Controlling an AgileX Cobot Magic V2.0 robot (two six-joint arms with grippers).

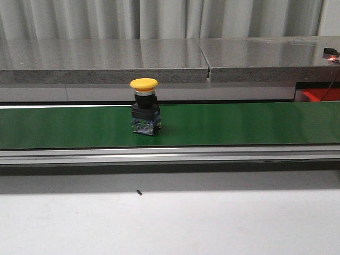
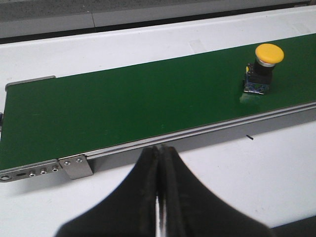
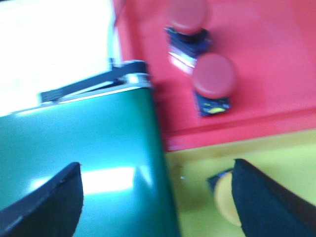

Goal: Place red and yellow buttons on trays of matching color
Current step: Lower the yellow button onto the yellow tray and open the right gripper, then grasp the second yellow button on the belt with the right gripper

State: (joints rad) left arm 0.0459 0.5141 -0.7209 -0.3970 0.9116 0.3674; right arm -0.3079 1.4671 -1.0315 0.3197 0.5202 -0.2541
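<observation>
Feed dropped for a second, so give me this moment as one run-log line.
yellow mushroom-head push button: upright on green conveyor belt, ungrasped | left gripper: shut, empty | right gripper: open, empty | red tray: two red buttons | yellow tray: one button

The left gripper [image 2: 159,197] is showing its two dark fingers pressed flat together, with no gap between them. The right gripper [image 3: 158,197] is holding its fingers [image 3: 49,202] spread wide apart, gripping nothing.

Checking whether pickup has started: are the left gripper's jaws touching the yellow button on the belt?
Apart. The left wrist view shows the left gripper over the white table, with green belt between it and the yellow button.
</observation>
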